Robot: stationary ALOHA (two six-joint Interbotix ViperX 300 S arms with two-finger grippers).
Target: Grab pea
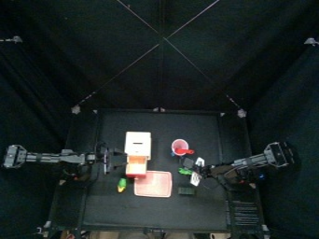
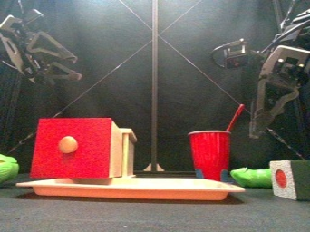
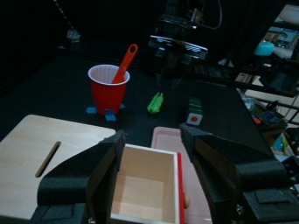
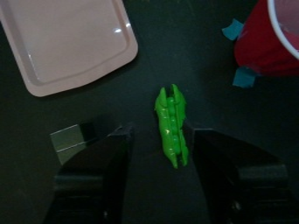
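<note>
The pea is a bright green pod lying on the black table between the pink tray and the red cup. It also shows low at the right in the front view. My right gripper hangs just over it, open, one jaw on each side of the pod's near end and nothing held. In the top view that gripper sits right of the tray. My left gripper is open above the wooden box, at the table's left.
A red-fronted wooden box stands just behind the pink tray. The red cup holds a red spoon. Another green piece lies left of the tray. A green block with a red dot on its white end sits at the front right.
</note>
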